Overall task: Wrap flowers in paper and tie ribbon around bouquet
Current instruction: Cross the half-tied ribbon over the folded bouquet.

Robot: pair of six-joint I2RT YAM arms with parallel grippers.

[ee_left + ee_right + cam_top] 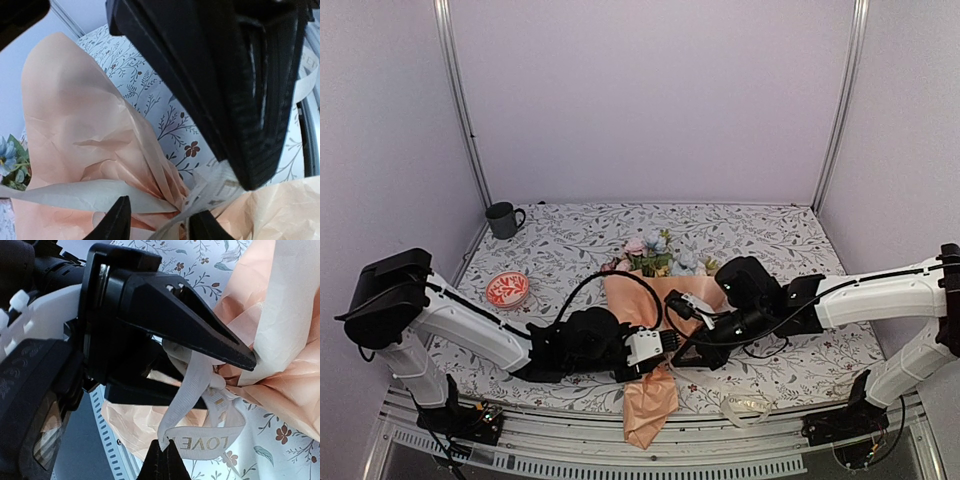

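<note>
Your bouquet lies along the middle of the counter. The flowers point toward the back wall, and the narrow tail of the peach-orange paper reaches the near edge. The paper is gathered and creased at the waist of the cone, and both of your arms meet there.

Your right hand has its fingers pressed together on the ribbon. In the right wrist view it pinches the cream strip just beside the printed word "LOVE". From that pinch the ribbon rises toward the gathered paper and passes between the fingers of your left hand.

The left hand's fingers stand apart. In its own wrist view a strand of ribbon and a fold of paper sit in the gap between the two tips. You cannot tell from these views whether either tip presses on the strand.

In the top view a loose length of ribbon curls on the cloth near the front edge, to the right of the paper tail.

A dark mug stands at the back left corner. A red-and-white dish sits on the left, well apart from the bouquet.
</note>
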